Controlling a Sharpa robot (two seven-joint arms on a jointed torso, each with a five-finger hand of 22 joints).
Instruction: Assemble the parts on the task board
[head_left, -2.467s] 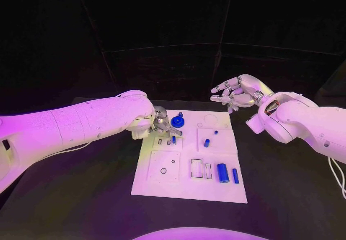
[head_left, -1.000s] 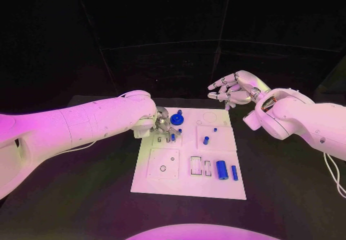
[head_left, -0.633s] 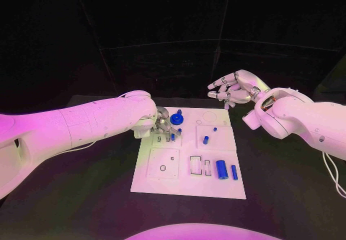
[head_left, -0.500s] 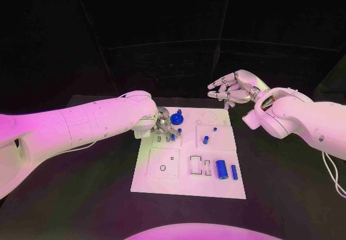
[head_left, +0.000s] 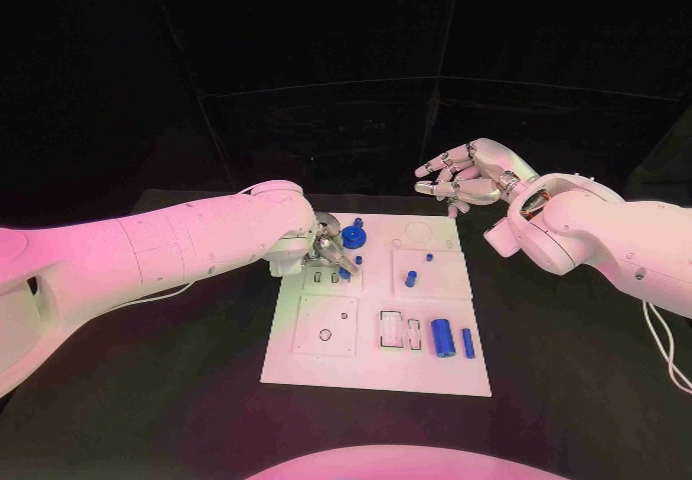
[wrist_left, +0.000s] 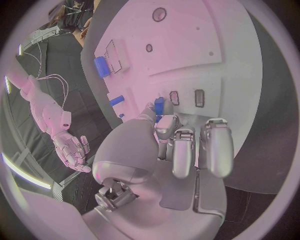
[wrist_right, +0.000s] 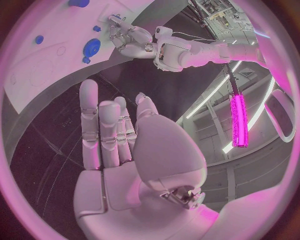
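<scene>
black table (head_left: 173, 400) | white task board (head_left: 378, 370) centred | left hand (head_left: 320, 252) fingers pinching small blue part (wrist_left: 159, 105) | right hand (head_left: 464, 176) fingers apart

left hand (head_left: 320, 250): lowered, fingers curled, pinching | right hand (head_left: 464, 174): raised, fingers apart, holding nothing

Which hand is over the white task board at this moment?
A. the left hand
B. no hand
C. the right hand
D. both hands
A: the left hand is down at the task board's far left part, while the right hand is raised beyond its far edge.
</scene>
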